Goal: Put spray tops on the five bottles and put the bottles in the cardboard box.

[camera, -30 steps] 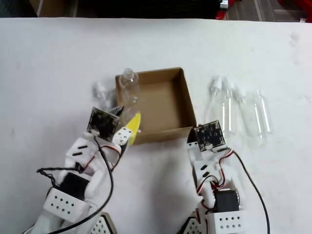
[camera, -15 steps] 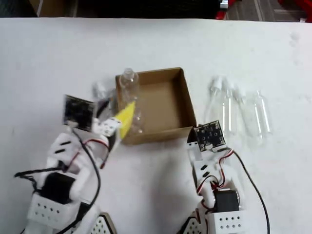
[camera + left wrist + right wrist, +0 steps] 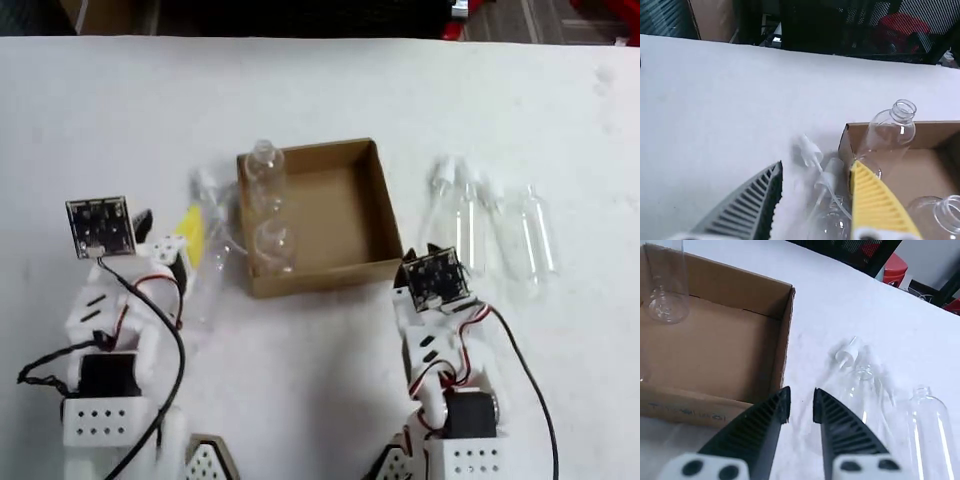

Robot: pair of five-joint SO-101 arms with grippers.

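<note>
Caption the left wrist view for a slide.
Open left gripper hovers over a clear bottle lying on the table beside the cardboard box.

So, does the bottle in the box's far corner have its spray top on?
Off. The bottle in the cardboard box shows a bare, open neck in the left wrist view.

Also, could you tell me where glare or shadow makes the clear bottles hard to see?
High view: the bottles right of the box nearly melt into the white table, marked only by thin glints. Left wrist view: the bottle beside the box is just as faint. Right wrist view: the box's inner wall sits in shadow.
</note>
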